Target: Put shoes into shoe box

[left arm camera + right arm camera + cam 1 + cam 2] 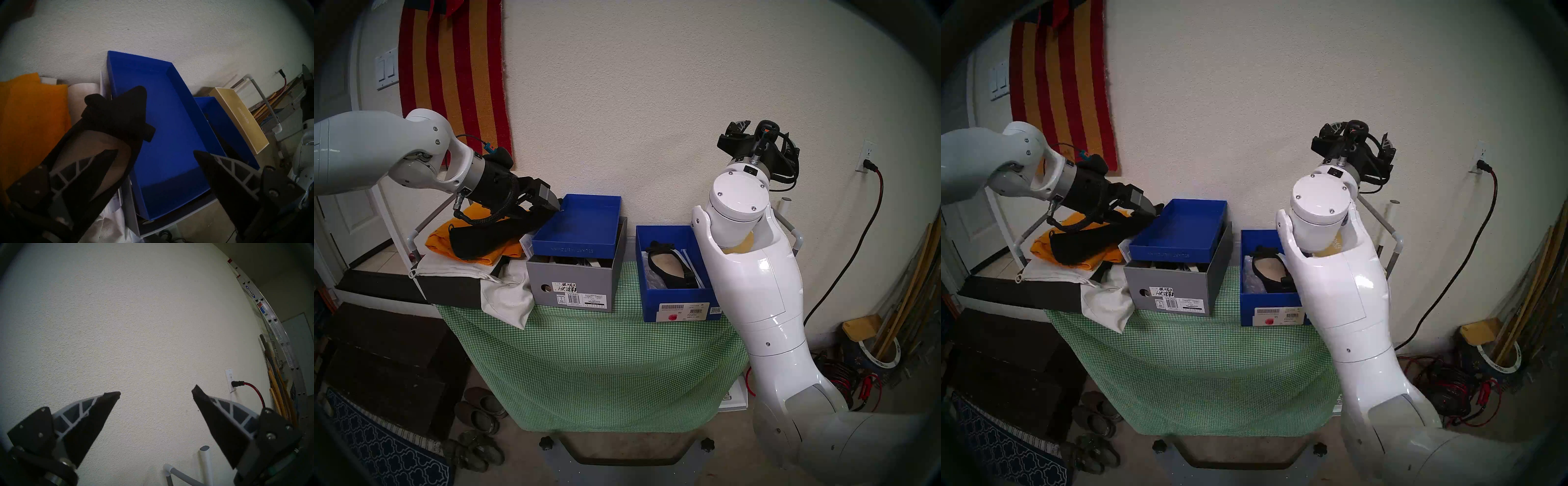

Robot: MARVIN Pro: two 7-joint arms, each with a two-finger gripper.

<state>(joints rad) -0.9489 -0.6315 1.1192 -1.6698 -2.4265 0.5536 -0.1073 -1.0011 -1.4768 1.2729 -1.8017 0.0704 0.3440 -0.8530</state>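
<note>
Hovering, left gripper (155, 153): jaws spread wide, gripping nothing, above the second black suede flat with beige insole (102, 144) lying on orange cloth (477, 247).
Right gripper (156, 393): jaws apart, empty, raised toward the wall.
Left wrist only: gold-tan box (237, 118) behind the deep royal-blue cardboard box (683, 305).
Head only: first black suede flat (670, 268) inside that box.
Count: two flats, two grippers, one blue lid (578, 224) on a grey box (572, 288).

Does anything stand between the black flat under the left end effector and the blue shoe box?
Yes. The grey box, topped by the upturned blue lid, stands between the black flat and the shoe box; the flat likely needs lifting over it.
</note>
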